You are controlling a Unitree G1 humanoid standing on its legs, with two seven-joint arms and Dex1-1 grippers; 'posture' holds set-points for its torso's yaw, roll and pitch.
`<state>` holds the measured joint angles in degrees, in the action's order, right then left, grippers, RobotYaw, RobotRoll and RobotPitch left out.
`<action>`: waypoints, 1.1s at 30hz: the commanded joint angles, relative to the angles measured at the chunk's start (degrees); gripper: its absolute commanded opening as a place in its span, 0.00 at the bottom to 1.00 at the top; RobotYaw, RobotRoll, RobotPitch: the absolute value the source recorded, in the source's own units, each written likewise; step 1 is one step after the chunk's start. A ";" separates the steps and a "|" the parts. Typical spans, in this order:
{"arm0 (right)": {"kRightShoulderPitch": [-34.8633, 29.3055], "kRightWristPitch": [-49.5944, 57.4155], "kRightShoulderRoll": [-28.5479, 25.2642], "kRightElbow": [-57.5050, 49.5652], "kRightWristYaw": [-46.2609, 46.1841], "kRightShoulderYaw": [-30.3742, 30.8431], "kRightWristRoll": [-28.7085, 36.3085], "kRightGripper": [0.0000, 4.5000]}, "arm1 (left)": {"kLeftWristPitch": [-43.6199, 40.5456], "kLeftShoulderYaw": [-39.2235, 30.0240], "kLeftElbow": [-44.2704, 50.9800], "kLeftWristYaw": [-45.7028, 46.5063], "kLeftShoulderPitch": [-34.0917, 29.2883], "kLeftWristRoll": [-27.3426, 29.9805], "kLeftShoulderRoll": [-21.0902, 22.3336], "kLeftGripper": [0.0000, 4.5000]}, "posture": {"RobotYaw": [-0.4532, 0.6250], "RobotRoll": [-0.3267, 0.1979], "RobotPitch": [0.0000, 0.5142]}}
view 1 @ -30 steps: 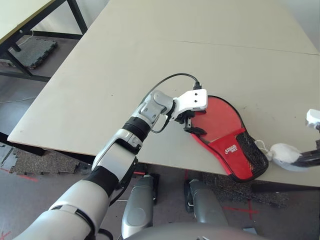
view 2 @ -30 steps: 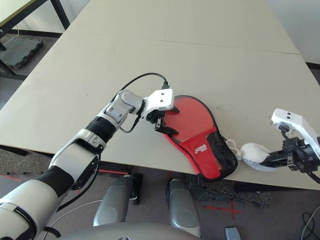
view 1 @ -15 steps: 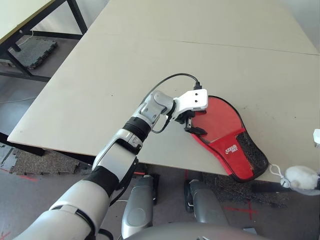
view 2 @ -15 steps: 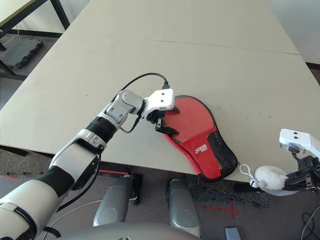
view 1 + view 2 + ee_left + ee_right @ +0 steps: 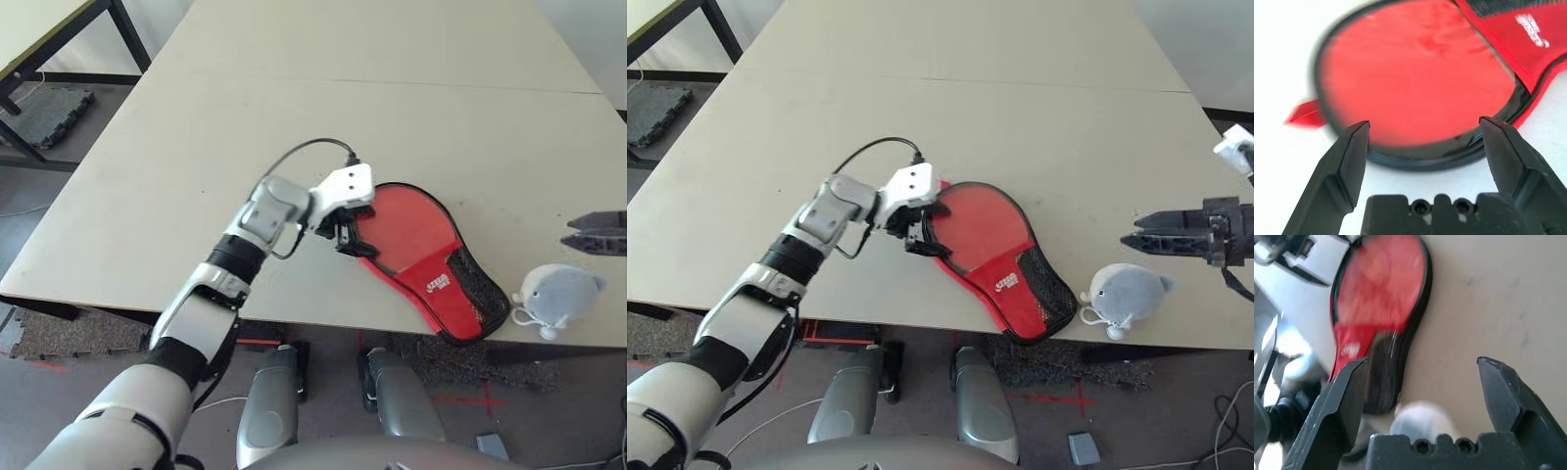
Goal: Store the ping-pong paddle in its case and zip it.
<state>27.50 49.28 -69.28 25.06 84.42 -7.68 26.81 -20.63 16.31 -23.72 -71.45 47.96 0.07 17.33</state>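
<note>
The red case lies flat near the table's front edge, with its round end to the left and its black mesh patch at the narrow end. My left gripper is open, and its fingers straddle the black zipper rim of the round end. A pale grey plush toy lies on the table just right of the narrow end. My right gripper hovers open a little beyond the toy, apart from it. The ping-pong paddle is out of view.
The table's front edge runs close under the case and the toy. A seam crosses the tabletop further back. A second table with black legs stands at the far left, over floor mats.
My right gripper has opened and let go of the pale grey plush toy, which now rests on the table, and has drawn back from it. The camera has shifted. My left gripper has begun to move.
</note>
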 commanded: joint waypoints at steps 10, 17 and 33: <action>6.89 -26.50 17.76 15.14 -35.08 -8.92 -7.86 1.00 | 1.27 -14.71 -1.85 23.34 -6.53 3.83 2.02 1.00 | 0.46 0.62 0.31; 7.26 -37.39 26.94 19.49 -52.32 -14.63 -7.61 1.00 | 16.80 -26.30 -9.25 49.37 -7.62 4.16 -3.11 1.00 | 0.46 0.62 0.32; 6.69 -57.76 38.62 25.61 -85.99 -16.75 -14.18 1.00 | 35.63 -30.23 -26.32 75.37 -5.82 1.23 -1.22 1.00 | 0.43 0.62 0.27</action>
<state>35.76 -7.79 -31.24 49.66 0.55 -24.13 13.44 13.32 -14.02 -48.60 2.90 41.49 2.02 15.56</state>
